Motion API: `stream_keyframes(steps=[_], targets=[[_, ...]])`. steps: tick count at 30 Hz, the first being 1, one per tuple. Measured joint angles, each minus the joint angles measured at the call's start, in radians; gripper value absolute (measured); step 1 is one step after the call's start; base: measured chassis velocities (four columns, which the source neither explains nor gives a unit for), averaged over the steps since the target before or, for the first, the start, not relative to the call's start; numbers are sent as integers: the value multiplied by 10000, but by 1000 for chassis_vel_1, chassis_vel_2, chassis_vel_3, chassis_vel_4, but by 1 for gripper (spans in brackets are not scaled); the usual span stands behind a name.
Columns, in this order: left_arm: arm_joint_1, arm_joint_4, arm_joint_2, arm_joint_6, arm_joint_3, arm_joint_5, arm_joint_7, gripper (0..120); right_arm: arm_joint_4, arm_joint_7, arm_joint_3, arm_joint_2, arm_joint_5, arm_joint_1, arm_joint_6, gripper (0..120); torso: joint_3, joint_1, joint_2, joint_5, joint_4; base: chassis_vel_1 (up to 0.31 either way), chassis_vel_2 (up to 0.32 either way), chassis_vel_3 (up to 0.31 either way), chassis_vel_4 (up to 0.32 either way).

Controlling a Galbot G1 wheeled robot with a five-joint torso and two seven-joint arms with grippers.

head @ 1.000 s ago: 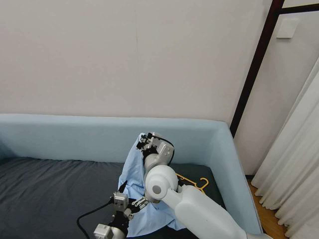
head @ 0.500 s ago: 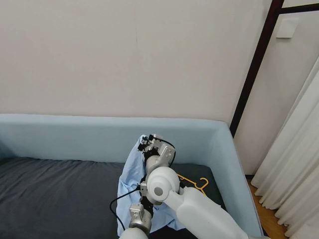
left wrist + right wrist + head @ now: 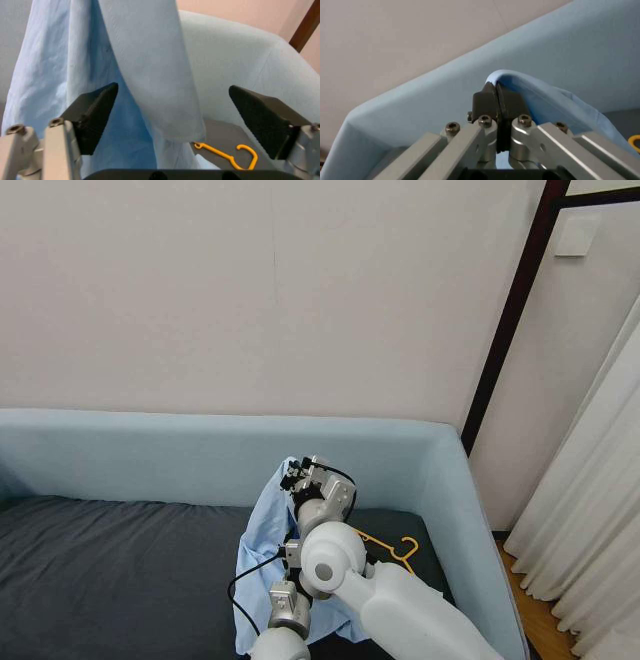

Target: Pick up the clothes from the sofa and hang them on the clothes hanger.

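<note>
Two grippers are up at the far end of the sofa (image 3: 150,455). From the head camera, my right gripper (image 3: 297,473) is raised in front of the sofa's pale blue backrest with the top of a light blue garment (image 3: 262,555) pinched in it. The cloth hangs down in long folds toward the dark seat cushion (image 3: 100,570). My left gripper (image 3: 289,552) sits lower, close against the hanging cloth. An orange hanger (image 3: 395,548) lies flat on the cushion to the right of the garment, near the sofa's corner.

From my left wrist, the left gripper (image 3: 175,116) is spread wide, one black pad (image 3: 95,112) on each side and nothing gripped. The garment (image 3: 145,75) hangs just ahead of the gap. Beyond its lower edge the hanger (image 3: 225,152) lies on the cushion, with the sofa (image 3: 235,67) behind.

From my right wrist, the right gripper (image 3: 495,98) is clamped tight on a folded edge of the garment (image 3: 545,101), which arches over the fingertips and falls away on one side. The backrest (image 3: 420,112) and the wall (image 3: 395,37) lie behind.
</note>
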Motion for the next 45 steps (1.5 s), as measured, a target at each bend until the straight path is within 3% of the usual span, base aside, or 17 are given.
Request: stream_keyframes(steps=[6, 10, 15, 18, 24, 38, 45], targets=[[19, 195, -130, 14, 22, -5, -38, 67, 37, 81, 57, -98, 78, 104, -16, 0, 0, 0, 0, -1, 2, 0, 0, 0, 0], [70, 236, -191, 16, -91, 1, -49, 47, 116, 135, 100, -193, 150, 85, -25, 0, 0, 0, 0, -1, 1, 0, 0, 0, 0], [-22, 289, -237, 15, -373, -12, -18, 33, 151, 161, 102, -234, 180, 62, -38, 0, 0, 0, 0, 0, 2, 0, 0, 0, 0], [-17, 103, -105, 15, -428, -119, 0, 18, 41, 185, 134, -254, 184, 86, -42, 0, 0, 0, 0, -1, 0, 0, 0, 0, 0], [351, -411, 481, -8, -833, -156, 268, 0, -99, 236, 308, -361, 200, 134, -43, 0, 0, -1, 0, -2, 2, 0, 0, 0, 0], [1504, -2096, 2452, -21, -2252, -472, 840, 0, 189, -285, 208, -845, 374, -124, -307, 0, -1, -1, 1, -1, 5, 0, 0, 0, 0], [2228, -2875, 3266, 149, -2913, -1377, 1131, 0, 102, -1835, -251, -1254, -1115, -722, -477, 26, -1, -1, 1, -2, 3, 0, 0, 0, 0]])
